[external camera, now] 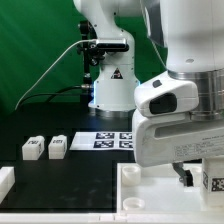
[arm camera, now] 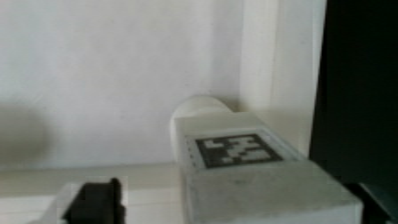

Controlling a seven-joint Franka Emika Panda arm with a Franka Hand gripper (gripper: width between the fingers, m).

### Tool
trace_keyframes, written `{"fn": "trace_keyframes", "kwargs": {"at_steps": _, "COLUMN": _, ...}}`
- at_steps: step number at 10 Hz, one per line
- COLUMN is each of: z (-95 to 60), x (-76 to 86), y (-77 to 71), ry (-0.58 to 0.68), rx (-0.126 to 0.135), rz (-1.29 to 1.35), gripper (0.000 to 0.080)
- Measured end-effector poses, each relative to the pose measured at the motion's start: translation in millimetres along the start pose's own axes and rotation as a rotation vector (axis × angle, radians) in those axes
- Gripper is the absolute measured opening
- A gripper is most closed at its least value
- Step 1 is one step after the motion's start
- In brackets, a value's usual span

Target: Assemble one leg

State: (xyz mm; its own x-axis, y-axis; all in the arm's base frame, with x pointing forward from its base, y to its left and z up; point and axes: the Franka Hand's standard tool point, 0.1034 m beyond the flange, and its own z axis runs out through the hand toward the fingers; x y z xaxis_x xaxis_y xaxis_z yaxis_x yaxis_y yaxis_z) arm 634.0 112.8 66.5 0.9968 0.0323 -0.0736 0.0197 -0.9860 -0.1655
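Note:
A leg (arm camera: 237, 150), a small white block with a black-and-white tag, stands between my fingers in the wrist view. It rests against the large white square top (arm camera: 107, 90), near that top's edge. My gripper (arm camera: 231, 208) is open: the dark finger (arm camera: 93, 202) stands apart from the leg, with a gap between them. In the exterior view the gripper (external camera: 196, 178) hangs low at the right over the square top (external camera: 145, 198), with the tagged leg (external camera: 213, 180) beside it. Two more legs (external camera: 33, 148) (external camera: 58, 147) lie on the black table at the left.
The marker board (external camera: 115, 140) lies on the table behind the square top. A white piece (external camera: 5, 181) sits at the exterior view's left edge. The arm's base (external camera: 108, 80) stands at the back, before a green curtain.

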Motion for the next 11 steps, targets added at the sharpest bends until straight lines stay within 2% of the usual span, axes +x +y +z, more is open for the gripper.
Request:
{"fn": "trace_keyframes", "kwargs": {"at_steps": 1, "z": 0.0, "x": 0.0, "y": 0.0, "ry": 0.000, "rx": 0.000, "rz": 0.000, "gripper": 0.0376}}
{"fn": "trace_keyframes", "kwargs": {"at_steps": 2, "z": 0.0, "x": 0.0, "y": 0.1, "ry": 0.000, "rx": 0.000, "rz": 0.000, "gripper": 0.0288}}
{"fn": "trace_keyframes", "kwargs": {"at_steps": 5, "z": 0.0, "x": 0.1, "y": 0.2, "ry": 0.000, "rx": 0.000, "rz": 0.038, "gripper": 0.0288}}
{"fn": "trace_keyframes", "kwargs": {"at_steps": 6, "z": 0.3, "x": 1.6, "y": 0.4, "ry": 0.018, "rx": 0.009, "rz": 0.158, "gripper": 0.0288}}
{"fn": "trace_keyframes", "kwargs": {"at_steps": 7, "z": 1.3, "x": 0.6, "y": -0.3, "ry": 0.032, "rx": 0.012, "rz": 0.464, "gripper": 0.0288}}
{"fn": "trace_keyframes", "kwargs": {"at_steps": 9, "z": 1.7, "x": 0.7, "y": -0.9, "ry": 0.039, "rx": 0.011, "rz": 0.794, "gripper": 0.0290}}
{"fn": "trace_keyframes", "kwargs": {"at_steps": 11, "z": 1.3, "x": 1.4, "y": -1.7, "ry": 0.020, "rx": 0.033, "rz": 1.239, "gripper": 0.0290}}
